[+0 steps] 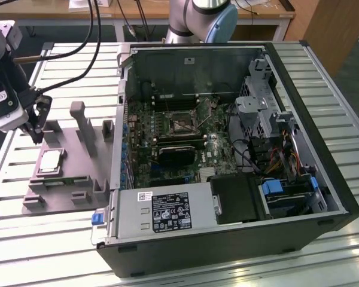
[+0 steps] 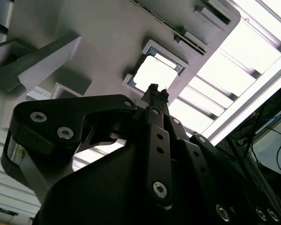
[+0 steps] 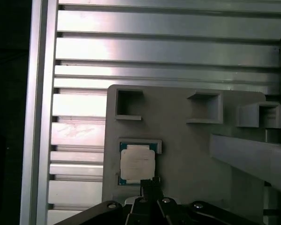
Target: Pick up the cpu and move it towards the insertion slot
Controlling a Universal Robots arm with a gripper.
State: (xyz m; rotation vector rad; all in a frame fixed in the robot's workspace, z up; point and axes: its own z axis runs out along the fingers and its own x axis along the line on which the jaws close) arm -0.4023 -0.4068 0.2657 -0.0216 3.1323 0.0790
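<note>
Desk point(image 1: 12, 239): slatted metal surface carrying a grey fixture plate point(image 1: 66, 192) toward the exterior view's left and an open computer case point(image 1: 323, 149) to its right.

Cpu point(image 1: 50, 161): lying flat in a shallow square recess of the fixture plate, silvery top face up, a thin darker rim showing around it. It is not lifted. A thin grey upright post point(image 1: 84, 128) stands on the same plate near it, on the side toward the case.

Hand point(image 1: 36, 130): positioned over the fixture plate, just beside the cpu on the side away from the case. In both wrist views the two fingertips point(image 3: 150, 183) read as one narrow dark tip — brought together, with nothing held between them. In the first wrist view that tip lines up with one edge of the cpu's recess; in the second wrist view it overlaps the bright face of the chip. Whether the tip touches the chip or the plate cannot be told; in the exterior view it appears to stand clear above the plate.

Insertion slot point(image 1: 182, 122): square socket with a bright metal frame and dark centre, on the board inside the case — well apart from the cpu, with the case wall between them. A long black finned module point(image 1: 178, 152) lies just beside it, on the side toward the silver power supply point(image 1: 161, 212) that sits along the near edge of the case.

Task status: cpu in its recess, the hand near it but not gripping it.
</note>
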